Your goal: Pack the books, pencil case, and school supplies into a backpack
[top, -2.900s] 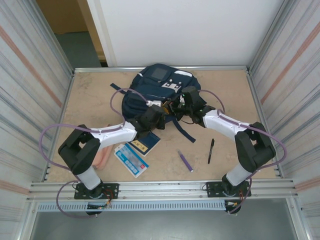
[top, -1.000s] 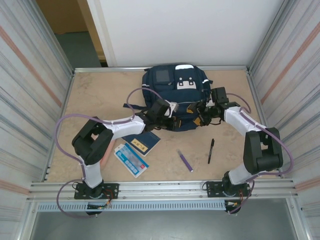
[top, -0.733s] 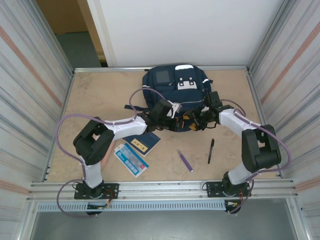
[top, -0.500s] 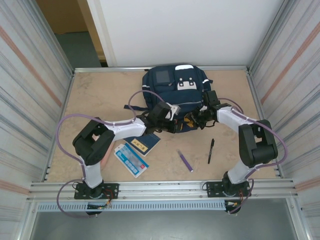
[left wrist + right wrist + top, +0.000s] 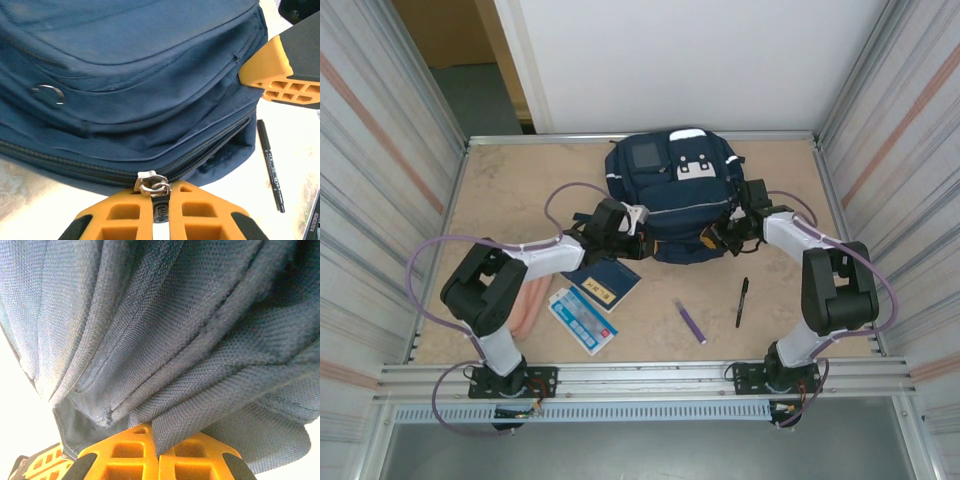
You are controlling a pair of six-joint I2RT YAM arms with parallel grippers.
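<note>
The navy backpack (image 5: 675, 185) lies at the back middle of the table. My left gripper (image 5: 645, 232) is at its near left edge, shut on the metal zipper pull (image 5: 152, 182) of the long zipper. At the near right corner, my right gripper (image 5: 718, 238) is shut on a fold of backpack fabric (image 5: 200, 410). On the table lie the navy book (image 5: 605, 283), the light-blue booklet (image 5: 582, 320), the pink pencil case (image 5: 528, 308), the purple pen (image 5: 691, 322) and the black pen (image 5: 742, 301).
Metal rails and striped walls bound the table on the left, right and back. In the left wrist view, the right gripper's orange finger (image 5: 280, 70) presses the backpack's corner above the black pen (image 5: 270, 165). Bare tabletop (image 5: 510, 200) lies left of the backpack.
The right gripper has closed on the fabric at the backpack's right corner. The left gripper, still shut, has moved left along the backpack's near edge.
</note>
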